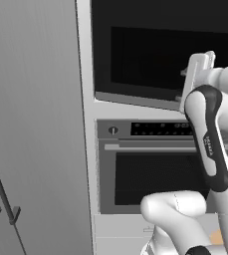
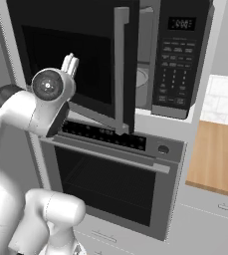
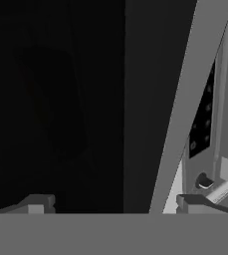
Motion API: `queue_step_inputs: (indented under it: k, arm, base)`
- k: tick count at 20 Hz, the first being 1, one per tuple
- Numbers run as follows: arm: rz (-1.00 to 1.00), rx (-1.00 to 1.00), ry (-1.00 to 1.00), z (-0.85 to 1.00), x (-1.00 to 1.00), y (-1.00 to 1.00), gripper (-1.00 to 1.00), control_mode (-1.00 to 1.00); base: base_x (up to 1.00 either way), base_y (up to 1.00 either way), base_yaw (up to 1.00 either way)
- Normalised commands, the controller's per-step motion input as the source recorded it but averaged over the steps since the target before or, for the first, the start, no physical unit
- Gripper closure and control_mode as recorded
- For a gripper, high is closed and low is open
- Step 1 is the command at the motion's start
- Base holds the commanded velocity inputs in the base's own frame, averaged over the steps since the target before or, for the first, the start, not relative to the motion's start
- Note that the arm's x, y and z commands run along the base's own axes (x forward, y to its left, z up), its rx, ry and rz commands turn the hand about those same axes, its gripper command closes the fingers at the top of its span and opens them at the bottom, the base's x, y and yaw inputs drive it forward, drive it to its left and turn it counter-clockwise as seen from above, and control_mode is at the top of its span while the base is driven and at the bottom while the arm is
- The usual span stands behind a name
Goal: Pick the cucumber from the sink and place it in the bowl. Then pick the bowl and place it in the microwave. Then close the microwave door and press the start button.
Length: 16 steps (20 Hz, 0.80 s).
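The microwave (image 2: 177,55) is built in above an oven, its button panel on the right. The microwave door (image 2: 75,60), a black slab with a dark window, stands swung partly out, its grey edge (image 2: 120,69) in front of the cavity. A sliver of the grey cavity with the pale turntable (image 2: 143,79) shows past that edge. My gripper (image 3: 115,205) is open, fingertips wide apart and pointing at the door's black outer face (image 3: 56,99). The hand (image 1: 200,69) hovers close to the door (image 1: 145,55). The cucumber, bowl and sink are out of view.
An oven (image 2: 110,182) with a horizontal bar handle sits right under the microwave. A tall grey cabinet (image 1: 36,124) with slim handles stands to the left. A wooden counter (image 2: 217,159) and white tiled wall lie to the right.
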Motion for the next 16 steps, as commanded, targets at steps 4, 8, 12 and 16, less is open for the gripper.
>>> queue_step_inputs:
  k: [4,8,12,16]
  arm:
    - [0.11,0.07,0.0,0.02,0.56,0.0,-1.0,-1.0]
    - [0.09,0.06,0.0,0.0,0.57,0.0,-1.0,-1.0]
    - [0.08,0.04,0.0,0.0,0.61,0.0,-1.0,-1.0]
    - [0.06,0.04,0.0,0.0,0.6,0.0,-1.0,-1.0]
  base:
    - [0.0,0.0,0.0]
    - [0.0,0.0,0.0]
    - [0.0,0.0,0.0]
    - [0.0,0.0,0.0]
